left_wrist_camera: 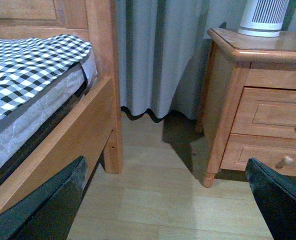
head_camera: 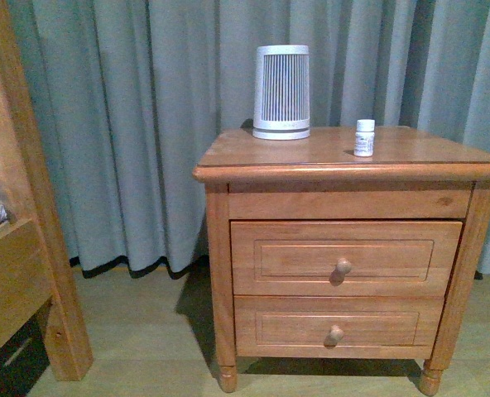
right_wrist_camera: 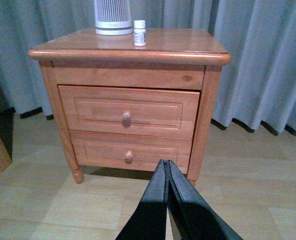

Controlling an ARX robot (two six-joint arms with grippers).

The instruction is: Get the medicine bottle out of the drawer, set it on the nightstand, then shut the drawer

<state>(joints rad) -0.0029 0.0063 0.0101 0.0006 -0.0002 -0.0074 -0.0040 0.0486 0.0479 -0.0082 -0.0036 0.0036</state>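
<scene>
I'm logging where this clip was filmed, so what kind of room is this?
Most likely a bedroom: a wooden nightstand with two drawers stands before floor-length grey curtains, and beside it is a wooden bed frame holding a mattress under a checked sheet.

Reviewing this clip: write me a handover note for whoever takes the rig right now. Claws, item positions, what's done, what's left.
Left claw: open, empty, low by the bed frame.
Right claw: shut, empty, in front of the nightstand, clear of it.
Medicine bottle: upright on the nightstand top, right of the white ribbed cylinder, apart from it.
Upper drawer: looks pushed in; it sits flush with the lower drawer in the front view.
Done: bottle placed, drawer apparently shut.
Left: probably nothing; confirm the drawer is fully seated.
</scene>
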